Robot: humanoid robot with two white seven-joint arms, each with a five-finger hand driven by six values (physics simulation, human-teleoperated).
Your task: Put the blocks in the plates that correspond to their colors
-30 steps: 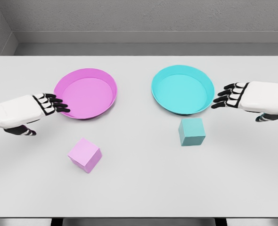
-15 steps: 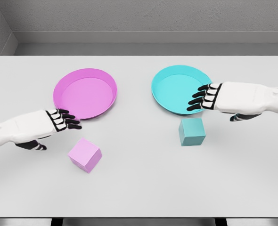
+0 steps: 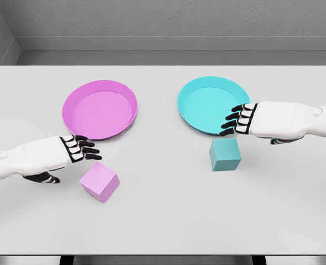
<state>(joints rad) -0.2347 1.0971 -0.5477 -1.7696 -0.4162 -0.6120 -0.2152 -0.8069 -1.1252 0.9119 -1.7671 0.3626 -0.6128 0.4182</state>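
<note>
The pink block (image 3: 99,181) lies on the white desk (image 3: 163,221), just below and slightly right of the left robot hand (image 3: 77,149), not touched. The teal block (image 3: 225,154) sits just below the right robot hand (image 3: 241,120), a little to its left, also free. Neither block is in a plate yet, so the sorting has not begun in earnest.

Over the last second both hands have closed in. The left robot hand has come down from the rim of the pink plate (image 3: 74,94) toward the near edge of the desk and now hangs between that plate and its block. The right robot hand has slid inward from outside the teal plate (image 3: 188,91), and its fingertips now overlap the plate's near-right rim as seen from the head camera. Both hands keep their fingers extended and loosely spread, holding nothing.

This reads as the approach phase, with each arm lining up on the block of its own side. The left looks closer to a grasp; the right probably needs to drop lower before its fingers can wrap the teal block.
</note>
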